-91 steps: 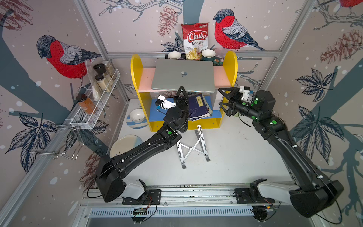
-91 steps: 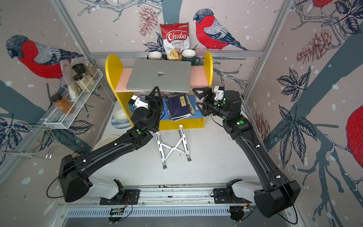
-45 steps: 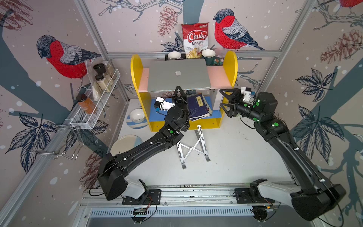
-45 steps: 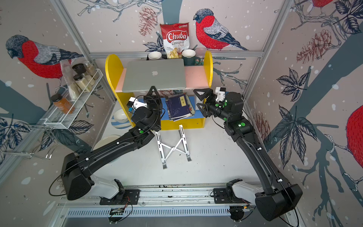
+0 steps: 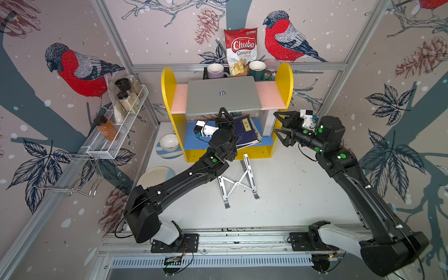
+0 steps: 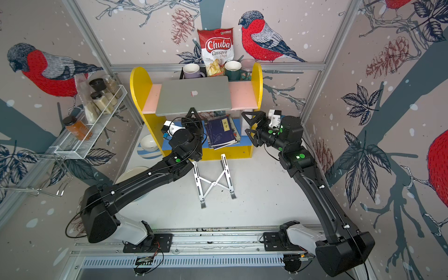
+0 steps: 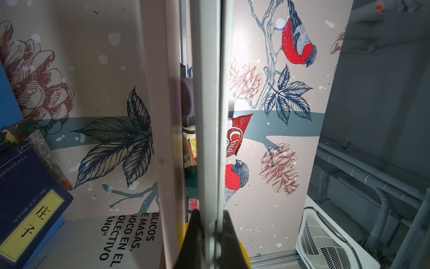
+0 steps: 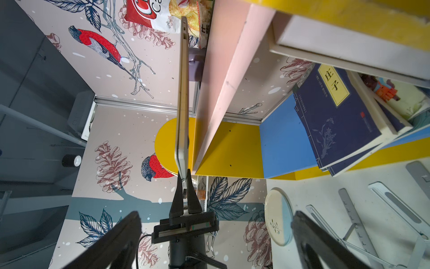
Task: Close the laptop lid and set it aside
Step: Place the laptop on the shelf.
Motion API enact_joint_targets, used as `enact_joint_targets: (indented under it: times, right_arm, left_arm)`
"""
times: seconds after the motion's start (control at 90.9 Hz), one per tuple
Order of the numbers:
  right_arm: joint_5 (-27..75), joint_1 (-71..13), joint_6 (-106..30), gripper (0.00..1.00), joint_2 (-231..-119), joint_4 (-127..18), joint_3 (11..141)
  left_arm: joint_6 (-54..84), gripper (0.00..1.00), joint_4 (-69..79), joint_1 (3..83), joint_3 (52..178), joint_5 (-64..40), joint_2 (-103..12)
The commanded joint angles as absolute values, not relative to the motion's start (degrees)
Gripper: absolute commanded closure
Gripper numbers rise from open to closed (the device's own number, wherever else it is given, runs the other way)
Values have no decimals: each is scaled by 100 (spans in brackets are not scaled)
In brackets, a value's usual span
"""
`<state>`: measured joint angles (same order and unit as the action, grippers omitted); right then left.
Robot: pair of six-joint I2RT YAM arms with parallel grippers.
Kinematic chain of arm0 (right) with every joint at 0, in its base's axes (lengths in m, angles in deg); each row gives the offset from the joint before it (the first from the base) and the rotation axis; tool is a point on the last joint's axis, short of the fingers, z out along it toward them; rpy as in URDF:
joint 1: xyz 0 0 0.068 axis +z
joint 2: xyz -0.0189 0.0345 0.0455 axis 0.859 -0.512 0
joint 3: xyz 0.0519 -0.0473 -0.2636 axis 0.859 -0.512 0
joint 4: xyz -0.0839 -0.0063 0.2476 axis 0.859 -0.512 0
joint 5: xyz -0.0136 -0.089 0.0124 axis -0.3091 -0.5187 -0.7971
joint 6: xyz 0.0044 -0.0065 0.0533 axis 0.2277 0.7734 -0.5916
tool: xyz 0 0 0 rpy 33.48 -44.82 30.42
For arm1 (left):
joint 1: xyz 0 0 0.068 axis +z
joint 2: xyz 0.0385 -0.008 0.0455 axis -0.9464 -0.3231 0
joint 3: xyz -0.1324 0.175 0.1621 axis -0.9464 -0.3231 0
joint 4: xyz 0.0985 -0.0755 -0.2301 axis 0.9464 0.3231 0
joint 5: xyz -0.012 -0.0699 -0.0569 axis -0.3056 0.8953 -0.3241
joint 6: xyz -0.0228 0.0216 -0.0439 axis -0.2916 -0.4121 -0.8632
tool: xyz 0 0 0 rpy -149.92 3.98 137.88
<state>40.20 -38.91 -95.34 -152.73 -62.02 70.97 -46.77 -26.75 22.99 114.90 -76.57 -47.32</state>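
- In both top views the laptop [image 5: 223,97] [image 6: 194,97] lies level and closed over the pink shelf [image 5: 271,97] of the yellow shelf unit [image 5: 167,97]. Its far edge is close to a purple mug [image 5: 215,71] and a chips bag [image 5: 240,51].
- The laptop lid [image 5: 206,89] is folded down on the base, silver face and logo up.
- The left gripper [image 5: 222,112] [image 6: 192,111] reaches in from the near side and is clenched on the middle of the laptop's near edge.
- The right gripper [image 5: 276,122] [image 6: 245,122] hangs just right of the shelf unit's right panel. It is released, with fingers spread wide, and is apart from the laptop.
- Books [image 5: 247,131] lie in the lower compartment. A folding metal stand [image 5: 236,181] sits on the table just near of the shelf unit.
- In the left wrist view the laptop [image 7: 209,116] shows edge-on, running away from the camera. A dark finger [image 7: 193,235] presses on each face of it, and the pink shelf [image 7: 162,116] runs alongside.
- In the right wrist view the laptop [image 8: 182,104] shows its thin side, lid and base shut together.
- A narrow gap separates the laptop from the pink shelf [image 8: 223,93], so it is not resting on the shelf here.
- The left gripper [image 8: 185,180] pinches the laptop's near edge between its two fingers.
- The right gripper's own fingers [image 8: 121,233] stand wide apart at the frame's edges.
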Motion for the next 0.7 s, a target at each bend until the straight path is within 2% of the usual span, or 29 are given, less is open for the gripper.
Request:
enact_joint_targets:
  times: [0.0,0.264,0.33,0.407,0.583,0.693]
  right_arm:
    - [4118,-3931,-9490,0,-15213,-6085,7065]
    - [4203,-4024,-9584,0,-15162,-5944,6882]
    - [4206,-4035,-9590,0,-15154,-5920,6851]
    - [4223,-4064,-9598,0,-15146,-5903,6824]
    - [4250,-4104,-9622,0,-15144,-5859,6795]
    - [4266,-4108,-9631,0,-15140,-5844,6786]
  left_arm:
    - [-4973,100,-3113,2332,11560,-7453,-4726]
    - [-5207,100,-2813,2393,11664,-7396,-4824]
    - [-5257,97,-2735,2418,11688,-7367,-4831]
    - [-5311,90,-2682,2454,11691,-7329,-4836]
    - [-5370,62,-2631,2468,11675,-7295,-4831]
    - [-5351,54,-2659,2474,11674,-7257,-4848]
